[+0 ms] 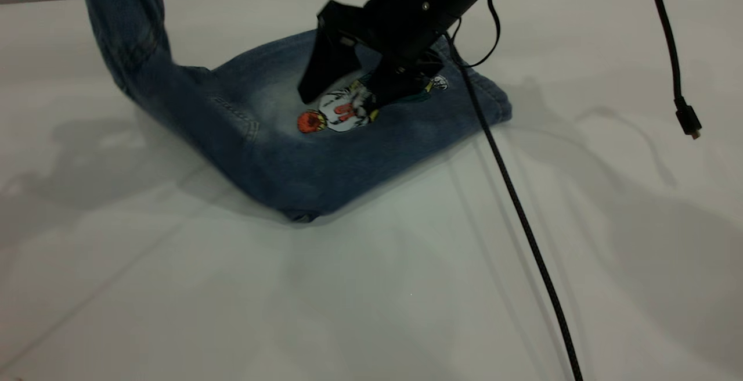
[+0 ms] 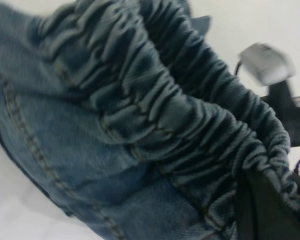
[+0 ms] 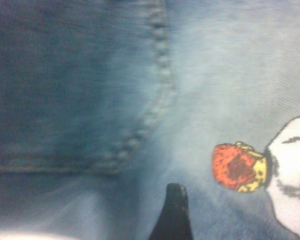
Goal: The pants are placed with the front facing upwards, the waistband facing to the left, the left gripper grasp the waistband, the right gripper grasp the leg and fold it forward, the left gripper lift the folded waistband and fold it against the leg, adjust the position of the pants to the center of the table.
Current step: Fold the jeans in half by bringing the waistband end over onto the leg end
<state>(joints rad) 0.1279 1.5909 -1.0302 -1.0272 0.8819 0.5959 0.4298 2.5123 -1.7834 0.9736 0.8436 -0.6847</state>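
Soft blue denim shorts (image 1: 348, 148) lie on the white surface (image 1: 580, 253), their ruched elastic waistband (image 2: 190, 115) lifted, pinched in the black left gripper's (image 2: 270, 210) jaws. The black right gripper (image 1: 348, 93) hovers above the cartoon-printed leg (image 1: 406, 131), jaws spread. The limp cloth is likely best gripped at the thick waistband.

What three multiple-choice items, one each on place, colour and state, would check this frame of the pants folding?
1. Where is the right claw?
A. parked off the table
B. over the printed leg
C. at the waistband

2. What colour is the ball in the cartoon print?
A. green
B. orange
C. purple

3. How is the waistband end of the pants?
A. lifted off the table
B. flat on the table
C. tucked under the leg

Answers: 1 B, its black fingers stand over the cartoon. 2 B, it shows orange beside the white figure. 3 A, the denim rises up at the exterior view's left, and the left wrist view shows the gathered band close up.
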